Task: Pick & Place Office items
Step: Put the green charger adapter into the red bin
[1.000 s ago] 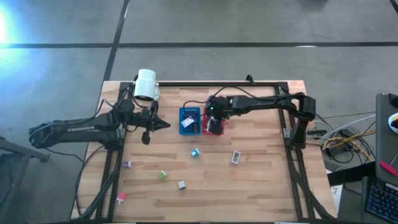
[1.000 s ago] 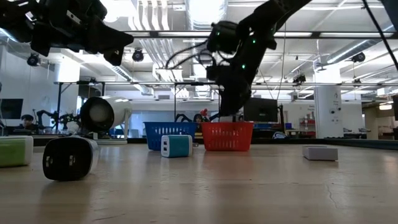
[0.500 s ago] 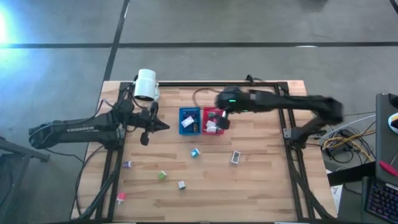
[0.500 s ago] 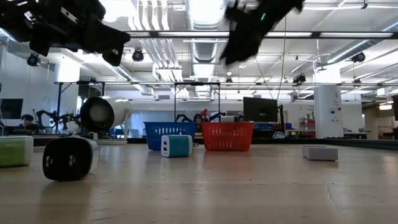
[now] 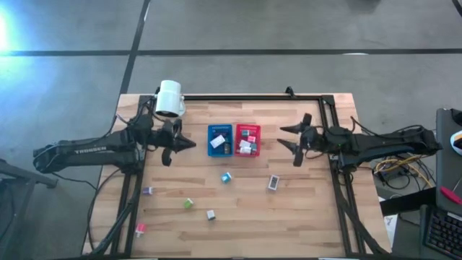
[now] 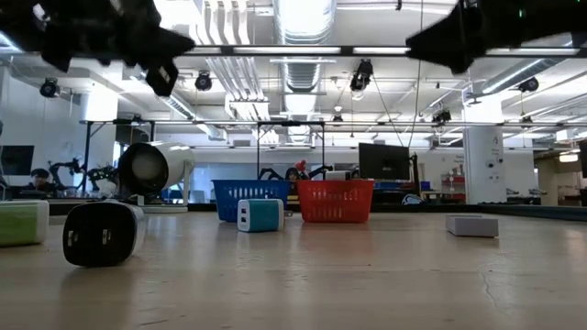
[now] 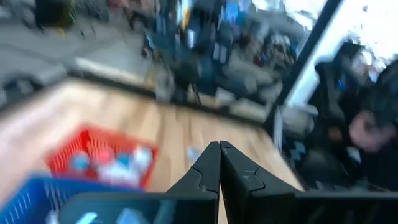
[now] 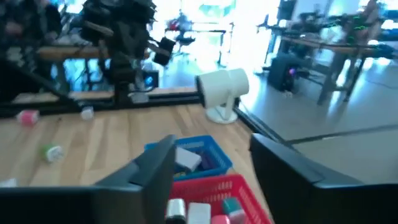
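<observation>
The right tool (image 5: 291,143) has pulled back from over the red bin (image 5: 247,140), fingers apart and empty; the left tool (image 5: 189,144) stays clenched beside the blue bin (image 5: 220,140).

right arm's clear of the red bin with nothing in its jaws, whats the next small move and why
Probably send the left arm to the loose items, and just close the right gripper and keep it parked at the right side. Its jaws stand open and empty beside the red bin, which already holds pieces, while several items lie loose on the table. The left gripper waits shut by the blue bin.
</observation>
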You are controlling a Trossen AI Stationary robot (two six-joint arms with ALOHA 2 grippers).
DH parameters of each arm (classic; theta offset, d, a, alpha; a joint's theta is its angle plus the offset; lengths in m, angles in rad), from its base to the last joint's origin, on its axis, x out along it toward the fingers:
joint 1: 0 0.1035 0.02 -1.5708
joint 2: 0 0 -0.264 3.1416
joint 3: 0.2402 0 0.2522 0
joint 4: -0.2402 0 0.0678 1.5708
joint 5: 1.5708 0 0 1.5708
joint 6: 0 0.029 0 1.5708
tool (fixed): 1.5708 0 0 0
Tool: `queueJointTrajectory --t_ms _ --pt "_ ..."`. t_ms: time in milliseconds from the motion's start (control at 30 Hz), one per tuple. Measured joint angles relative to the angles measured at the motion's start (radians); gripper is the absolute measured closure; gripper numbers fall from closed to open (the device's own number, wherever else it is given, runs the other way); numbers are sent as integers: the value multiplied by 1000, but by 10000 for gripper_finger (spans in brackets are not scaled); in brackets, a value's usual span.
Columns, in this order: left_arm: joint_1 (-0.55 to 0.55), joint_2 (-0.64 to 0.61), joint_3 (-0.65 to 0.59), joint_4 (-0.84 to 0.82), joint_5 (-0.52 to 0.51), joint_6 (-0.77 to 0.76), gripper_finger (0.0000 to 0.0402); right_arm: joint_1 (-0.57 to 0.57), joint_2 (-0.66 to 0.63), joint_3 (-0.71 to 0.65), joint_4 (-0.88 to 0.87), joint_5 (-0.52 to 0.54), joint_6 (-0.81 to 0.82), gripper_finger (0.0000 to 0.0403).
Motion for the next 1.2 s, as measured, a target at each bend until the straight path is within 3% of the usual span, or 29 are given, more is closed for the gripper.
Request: queueJointTrajectory --t_ms 100,200,267,367,433,600,767,967,1100,1200 --pt "-37 5 109 -47 -67 -2 394 -2 -26 -119 186 4 -37 263" --pt "-90 24 271 -361 -167 24 394 -15 -31 -196 286 5 -93 323" --pt "-151 54 389 -638 -334 13 394 -32 -47 -210 280 11 -115 356" --pt "-296 125 484 -981 -618 -158 394 -53 -78 -200 227 6 -118 388" --pt "-419 183 490 -1115 -690 -331 394 -61 -91 -174 133 7 -114 390" --pt "-755 320 492 -1173 -731 -632 388 -59 -102 -95 -56 -15 -101 390" --pt "-963 439 508 -1160 -898 -778 339 -59 -100 -69 -75 -115 -100 390" --pt "-1014 580 555 -1148 -923 -856 244 -59 -100 -72 -68 -126 -100 390" --pt "-1005 683 569 -1111 -823 -840 185 -59 -99 -73 -68 -126 -100 390" --pt "-1004 768 569 -1083 -760 -825 163 -59 -99 -73 -68 -126 -102 390"
